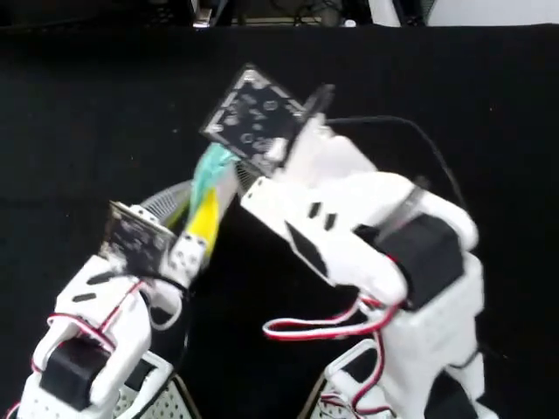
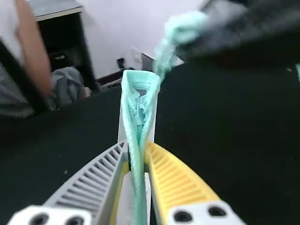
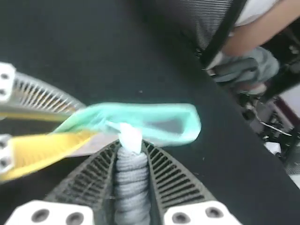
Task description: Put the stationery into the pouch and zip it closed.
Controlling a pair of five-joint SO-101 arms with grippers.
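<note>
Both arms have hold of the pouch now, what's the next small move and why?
Probably draw the right end effector away from the left end effector, along the zip. The left clamps one end of the pouch with the zip in its grip; the right is shut on a grey cord at the pouch's edge, likely the zip pull. How far the zip is closed is unclear.

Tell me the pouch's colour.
The pouch is mint green, clearest in the left wrist view.
</note>
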